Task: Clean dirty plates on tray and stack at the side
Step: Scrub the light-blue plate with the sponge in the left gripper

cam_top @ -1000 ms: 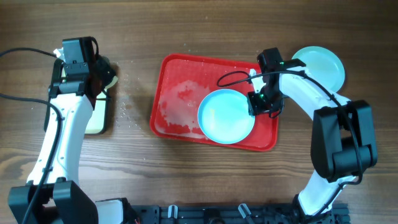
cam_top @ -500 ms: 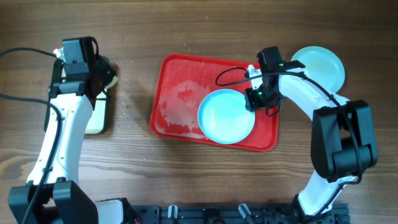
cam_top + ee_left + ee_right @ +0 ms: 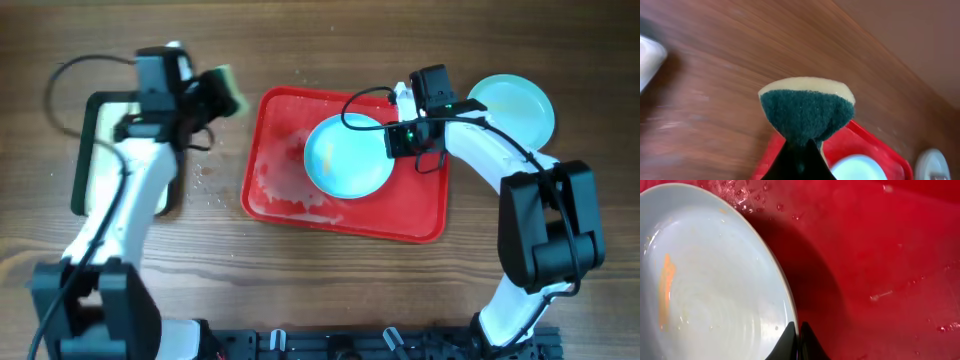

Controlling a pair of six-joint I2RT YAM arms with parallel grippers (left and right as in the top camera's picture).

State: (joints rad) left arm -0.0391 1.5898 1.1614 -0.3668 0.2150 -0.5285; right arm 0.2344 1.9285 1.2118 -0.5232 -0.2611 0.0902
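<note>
A pale blue plate (image 3: 347,156) is tilted over the red tray (image 3: 300,195); my right gripper (image 3: 393,143) is shut on its right rim. In the right wrist view the plate (image 3: 705,280) has an orange smear and the fingers (image 3: 798,335) pinch its edge above the wet tray (image 3: 880,255). My left gripper (image 3: 205,95) is shut on a green-and-yellow sponge (image 3: 228,92), held above the table just left of the tray; it shows in the left wrist view (image 3: 807,112). Another pale blue plate (image 3: 512,108) lies on the table at the right.
A black-rimmed cream tray (image 3: 105,150) lies at the left under my left arm. The red tray's left half holds smeared residue and water drops (image 3: 285,170). Crumbs dot the wood (image 3: 205,175) between the two trays.
My left arm has swung right from the cream tray, carrying the sponge to the red tray's left edge. My right gripper has lifted and shifted the plate up and to the left.
</note>
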